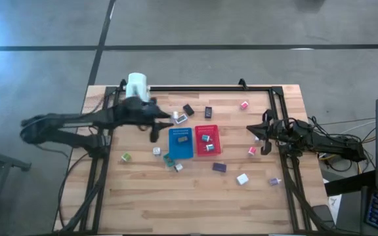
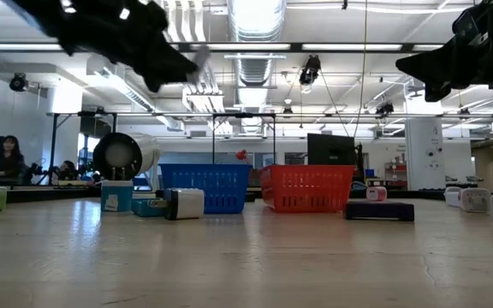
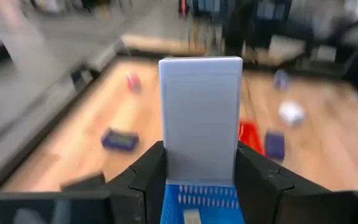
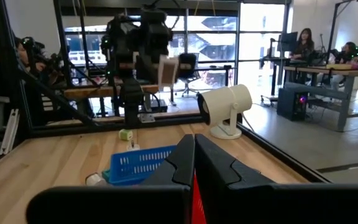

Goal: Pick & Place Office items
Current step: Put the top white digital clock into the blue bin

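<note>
We see the left claw (image 3: 201, 180) clamped on a white block (image 3: 200, 118), held in the air above the blue tray (image 1: 181, 143). The right claw (image 1: 266, 134) hangs closed and empty at the surface's (image 1: 195, 196) right, other items scattered around.

I see my left arm stretched in from the left side, its wrist raised above the tabletop. The left gripper (image 3: 201, 177) has its two dark fingers (image 3: 149, 177) pressed against the sides of a white block (image 3: 200, 118). My right arm rests at the right side, the right gripper (image 4: 194, 163) closed, fingers together, holding nothing.
</note>
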